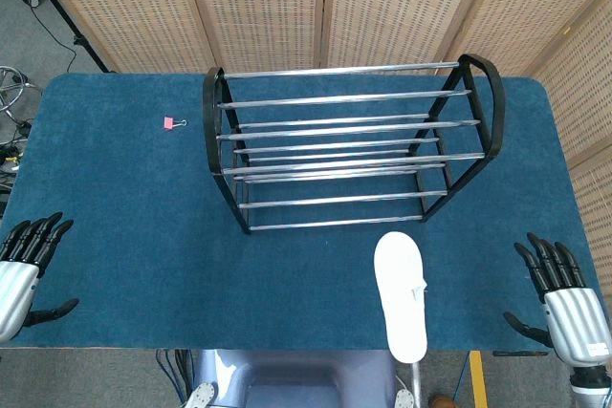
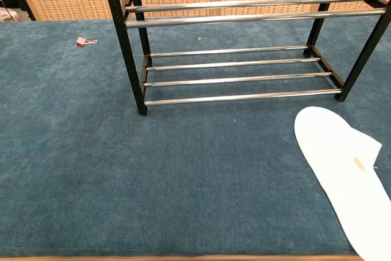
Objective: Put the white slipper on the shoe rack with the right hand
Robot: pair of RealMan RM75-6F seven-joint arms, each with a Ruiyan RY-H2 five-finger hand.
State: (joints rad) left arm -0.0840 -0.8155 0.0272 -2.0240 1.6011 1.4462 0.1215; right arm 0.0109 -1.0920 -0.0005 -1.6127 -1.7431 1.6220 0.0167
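The shoe rack (image 1: 349,145) is standing empty, the white slipper (image 1: 401,295) is lying just in front of its right end, and the right hand (image 1: 562,308), fingers apart and holding nothing, is needing a sideways approach to grip it.

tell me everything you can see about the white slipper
The white slipper is flat, thin and plain, apparently soft fabric, with a low strap across its middle. It lies on the blue table cover in front of the shoe rack, clear of it, its heel end overhanging the near edge. Nothing grips it.
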